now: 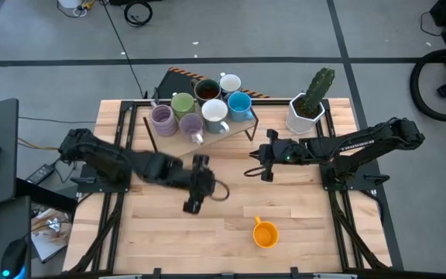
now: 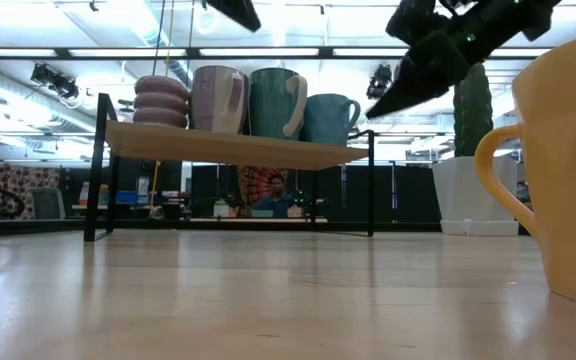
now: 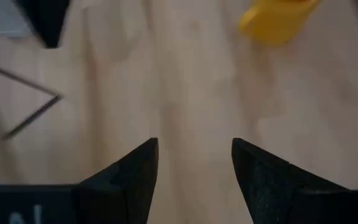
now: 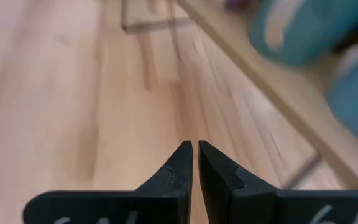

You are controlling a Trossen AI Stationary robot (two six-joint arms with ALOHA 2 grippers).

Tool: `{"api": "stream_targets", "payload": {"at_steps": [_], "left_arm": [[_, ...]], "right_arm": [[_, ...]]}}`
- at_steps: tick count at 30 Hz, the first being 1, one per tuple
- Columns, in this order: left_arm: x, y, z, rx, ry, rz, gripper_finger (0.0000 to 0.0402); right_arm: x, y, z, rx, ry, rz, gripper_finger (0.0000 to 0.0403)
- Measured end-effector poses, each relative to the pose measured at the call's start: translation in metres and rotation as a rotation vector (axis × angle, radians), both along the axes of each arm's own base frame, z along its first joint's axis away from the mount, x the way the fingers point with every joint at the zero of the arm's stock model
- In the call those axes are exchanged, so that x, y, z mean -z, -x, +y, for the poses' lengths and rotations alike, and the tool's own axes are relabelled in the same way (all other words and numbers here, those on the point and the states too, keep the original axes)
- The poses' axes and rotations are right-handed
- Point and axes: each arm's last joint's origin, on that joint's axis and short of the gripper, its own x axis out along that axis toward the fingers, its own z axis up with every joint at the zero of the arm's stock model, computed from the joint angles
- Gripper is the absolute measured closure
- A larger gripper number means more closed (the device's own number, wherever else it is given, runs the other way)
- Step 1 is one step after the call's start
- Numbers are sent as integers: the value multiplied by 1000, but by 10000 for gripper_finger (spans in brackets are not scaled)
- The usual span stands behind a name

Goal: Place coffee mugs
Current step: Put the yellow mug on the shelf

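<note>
In the low view the orange mug (image 2: 568, 170) is cut off by the frame's three o'clock edge. Both arms enter cropped at twelve o'clock. The shelf's front row of mugs hides the mugs behind it. In the right wrist view, blurred mugs (image 4: 309, 28) smear out of frame at two o'clock.

The wooden table (image 1: 161, 232) held a small shelf (image 1: 238, 124) on thin black legs near its back edge — mugs (image 1: 183, 105) sat on the shelf. An orange mug (image 1: 265, 234) stood on the bare wood — a white cactus pot (image 1: 303, 116) too.
</note>
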Motion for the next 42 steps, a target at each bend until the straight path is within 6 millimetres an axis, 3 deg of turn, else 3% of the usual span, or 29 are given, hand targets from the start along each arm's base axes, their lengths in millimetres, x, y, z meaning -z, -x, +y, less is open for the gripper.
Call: {"api": "stream_targets", "payload": {"at_steps": [7, 14, 21, 28, 35, 42], "left_arm": [[13, 2, -40, -106, 219, -89, 192], [43, 9, -90, -112, 220, -22, 192], [75, 16, -124, -121, 209, 69, 192], [81, 14, -127, -137, 208, 63, 192], [83, 7, -125, -148, 218, 37, 192], [87, 5, -126, -78, 99, 13, 192]], "right_arm": [[-15, 5, 29, 14, -97, 79, 372], [-35, 14, 73, -55, -132, 113, 372], [-35, 29, 115, -296, -228, 194, 372], [-30, 43, 130, -405, -254, 296, 372], [-25, 51, 133, -314, -326, 365, 346], [-15, 48, 142, -236, -340, 366, 309]]}}
